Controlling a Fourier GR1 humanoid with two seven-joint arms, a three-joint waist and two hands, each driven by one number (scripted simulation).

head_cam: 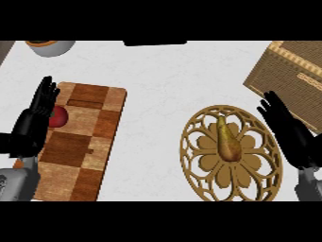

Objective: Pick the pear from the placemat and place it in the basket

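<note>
Reach step: right hand (292, 132) open, fingers straight, just beside pear (228, 139) on placemat (198, 165). Next: closing round pear, lifting toward basket (296, 80) at counter's far right corner.

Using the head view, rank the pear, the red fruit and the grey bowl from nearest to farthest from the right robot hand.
Measured from the right robot hand:
1. Pear, just to its left, lying on the round placemat.
2. Red fruit, across the counter on the checkered board, by the left robot hand.
3. Grey bowl, in the far left corner.
</note>
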